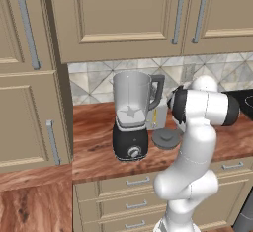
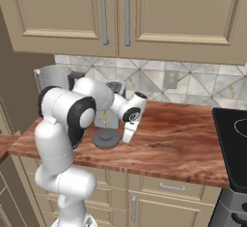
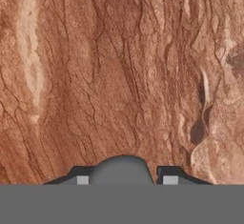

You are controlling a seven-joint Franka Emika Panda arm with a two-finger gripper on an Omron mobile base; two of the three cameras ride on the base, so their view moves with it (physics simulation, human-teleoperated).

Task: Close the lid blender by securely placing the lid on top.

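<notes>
The blender (image 1: pixel 131 122) stands on the wooden counter (image 1: pixel 94 142) with its clear jar open at the top; in the right base view its jar (image 2: pixel 53 78) shows behind my arm. The dark grey lid (image 1: pixel 167 138) lies flat on the counter to the right of the blender's base. My gripper (image 2: pixel 127 133) reaches down at the right edge of the lid (image 2: pixel 106 138). In the hand view the two dark fingertips (image 3: pixel 82 180) stand close against a rounded grey part of the lid (image 3: pixel 121 168), one on each side, with the gripper (image 3: pixel 126 180) open around it.
A pale boxy appliance (image 1: pixel 157 116) stands behind the lid against the tiled wall. A black cooktop (image 2: pixel 234 144) lies at the right end of the counter. Wall cabinets hang above the blender. Bare wood (image 2: pixel 178 134) stretches between lid and cooktop.
</notes>
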